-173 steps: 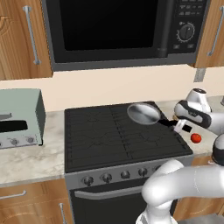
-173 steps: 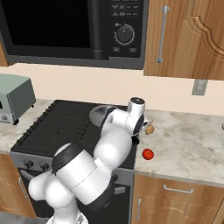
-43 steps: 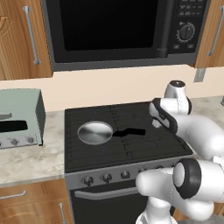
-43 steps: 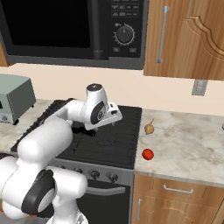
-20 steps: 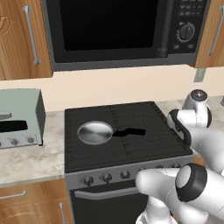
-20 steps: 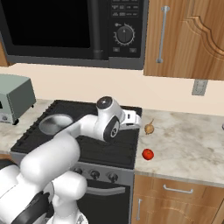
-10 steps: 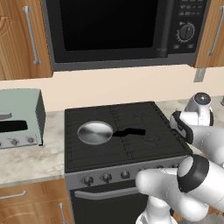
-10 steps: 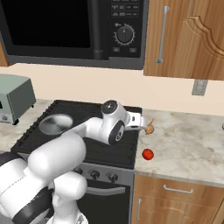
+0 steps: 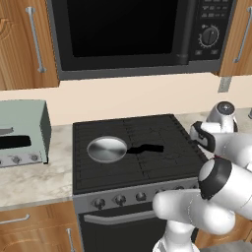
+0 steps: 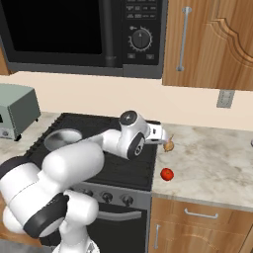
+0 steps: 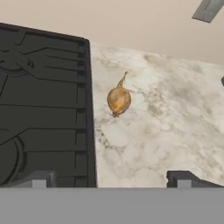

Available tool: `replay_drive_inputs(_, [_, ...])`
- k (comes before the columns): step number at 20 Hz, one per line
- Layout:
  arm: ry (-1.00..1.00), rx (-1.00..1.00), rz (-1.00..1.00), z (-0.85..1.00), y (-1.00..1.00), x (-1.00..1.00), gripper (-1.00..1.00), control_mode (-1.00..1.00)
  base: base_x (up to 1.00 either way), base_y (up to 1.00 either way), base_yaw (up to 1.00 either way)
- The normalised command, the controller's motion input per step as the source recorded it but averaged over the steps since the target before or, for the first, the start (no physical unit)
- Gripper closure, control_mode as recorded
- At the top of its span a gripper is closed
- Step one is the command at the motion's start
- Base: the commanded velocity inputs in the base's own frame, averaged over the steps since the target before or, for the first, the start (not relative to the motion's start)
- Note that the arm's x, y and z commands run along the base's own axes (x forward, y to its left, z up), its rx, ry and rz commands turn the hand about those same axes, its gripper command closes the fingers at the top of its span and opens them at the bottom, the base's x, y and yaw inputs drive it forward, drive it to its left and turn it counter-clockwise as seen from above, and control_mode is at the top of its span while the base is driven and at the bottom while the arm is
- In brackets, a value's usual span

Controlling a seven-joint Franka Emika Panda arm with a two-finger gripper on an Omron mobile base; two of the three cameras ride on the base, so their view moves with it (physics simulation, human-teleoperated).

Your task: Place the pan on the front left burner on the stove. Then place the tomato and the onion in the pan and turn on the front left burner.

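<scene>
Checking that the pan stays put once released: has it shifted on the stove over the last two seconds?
No. In the left base view the pan sits on the same front left quarter of the stove, handle pointing right as before.

Bare counter [image 11: 166, 127] around onion [image 11: 118, 99]

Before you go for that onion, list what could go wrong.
The onion is round and lies loose on the marble counter, so the open gripper could nudge it into rolling away. It also sits near the stove edge, so one finger might catch the grate. The tomato lies near the counter's front edge.
</scene>
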Motion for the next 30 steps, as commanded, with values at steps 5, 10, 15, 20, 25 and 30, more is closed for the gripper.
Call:
replay_drive_inputs(5, [0.0,0.03,-0.03,0.0,-0.11,0.28,-1.0,-1.0,0.0,0.0,0.0])
replay_drive_inputs(10, [0.0,0.04,-0.03,-0.08,-0.09,0.24,-1.0,-1.0,0.0,0.0,0.0])
replay_drive_inputs(15, [0.0,0.05,-0.03,-0.18,-0.07,0.19,-1.0,-1.0,0.0,0.0,0.0])
replay_drive_inputs(20, [0.0,0.04,-0.04,-0.19,-0.06,0.24,-1.0,-1.0,0.0,0.0,0.0])
replay_drive_inputs(25, [0.0,0.0,-0.05,-0.2,-0.13,0.28,-1.0,-1.0,0.0,0.0,0.0])
replay_drive_inputs(30, [0.0,0.0,-0.05,-0.21,-0.15,0.25,-1.0,-1.0,0.0,0.0,0.0])
